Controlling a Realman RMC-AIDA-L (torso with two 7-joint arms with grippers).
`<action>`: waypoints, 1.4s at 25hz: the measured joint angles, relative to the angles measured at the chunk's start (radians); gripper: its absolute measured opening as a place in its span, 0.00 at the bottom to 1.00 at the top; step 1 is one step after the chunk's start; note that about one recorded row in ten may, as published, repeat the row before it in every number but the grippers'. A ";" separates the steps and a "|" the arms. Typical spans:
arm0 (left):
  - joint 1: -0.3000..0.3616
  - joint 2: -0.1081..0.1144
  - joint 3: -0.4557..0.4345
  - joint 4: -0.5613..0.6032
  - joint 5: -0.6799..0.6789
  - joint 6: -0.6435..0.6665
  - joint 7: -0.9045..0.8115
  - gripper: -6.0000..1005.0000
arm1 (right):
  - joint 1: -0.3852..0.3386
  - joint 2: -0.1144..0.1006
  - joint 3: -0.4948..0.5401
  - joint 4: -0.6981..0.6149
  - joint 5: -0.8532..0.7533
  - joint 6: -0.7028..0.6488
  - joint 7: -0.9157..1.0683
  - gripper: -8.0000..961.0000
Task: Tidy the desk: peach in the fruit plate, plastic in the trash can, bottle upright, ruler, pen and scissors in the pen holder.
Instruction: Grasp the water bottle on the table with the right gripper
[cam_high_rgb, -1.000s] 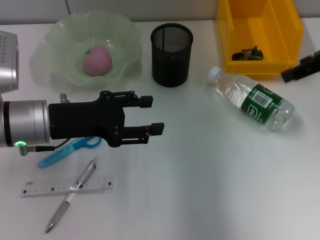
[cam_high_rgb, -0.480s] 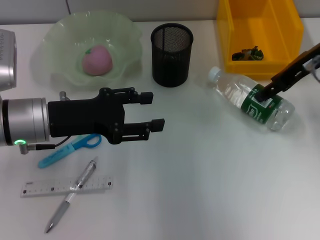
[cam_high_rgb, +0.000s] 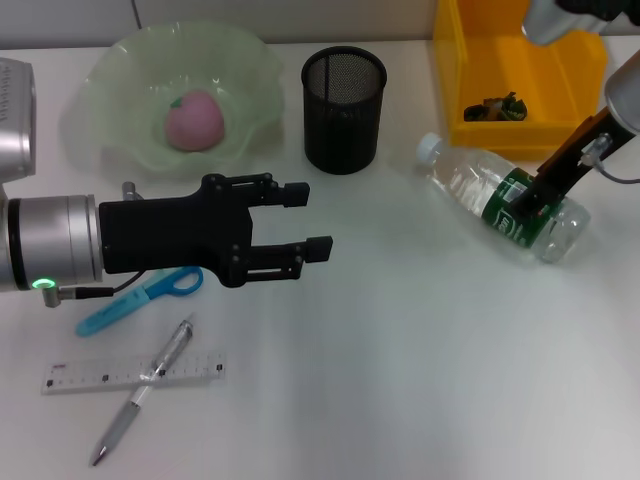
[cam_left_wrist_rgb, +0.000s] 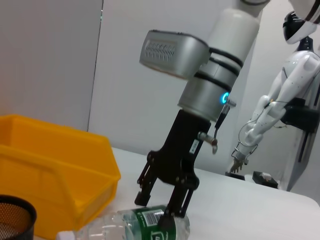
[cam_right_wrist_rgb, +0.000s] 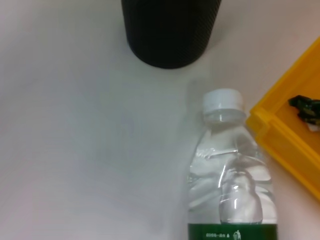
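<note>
The bottle (cam_high_rgb: 505, 195) lies on its side right of the black mesh pen holder (cam_high_rgb: 343, 95). My right gripper (cam_high_rgb: 530, 200) is down over its green label; in the left wrist view the right gripper (cam_left_wrist_rgb: 157, 207) is open, its fingers straddling the bottle (cam_left_wrist_rgb: 150, 223). My left gripper (cam_high_rgb: 308, 220) hovers open and empty mid-table. The pink peach (cam_high_rgb: 195, 120) sits in the green fruit plate (cam_high_rgb: 110, 80). Blue scissors (cam_high_rgb: 140, 298), a pen (cam_high_rgb: 145, 385) and a clear ruler (cam_high_rgb: 130, 375) lie at the front left. The plastic (cam_high_rgb: 495, 107) is in the yellow bin (cam_high_rgb: 520, 40).
The yellow bin stands close behind the bottle, its corner (cam_right_wrist_rgb: 290, 145) beside the white cap (cam_right_wrist_rgb: 223, 102). The pen lies across the ruler. The scissors are partly hidden under my left arm.
My right arm came in from the right edge and lowered its gripper onto the bottle's label. The left gripper has barely moved.
</note>
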 joint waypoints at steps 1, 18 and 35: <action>0.001 0.000 0.000 0.000 -0.006 0.000 0.003 0.67 | 0.001 0.001 0.000 0.012 -0.001 0.011 -0.001 0.76; -0.003 0.002 0.000 -0.004 -0.023 -0.015 0.023 0.66 | 0.014 0.014 -0.030 0.144 0.001 0.154 -0.018 0.76; -0.007 0.001 0.000 -0.004 -0.029 -0.025 0.024 0.66 | -0.098 0.019 -0.030 -0.031 0.123 0.096 -0.068 0.76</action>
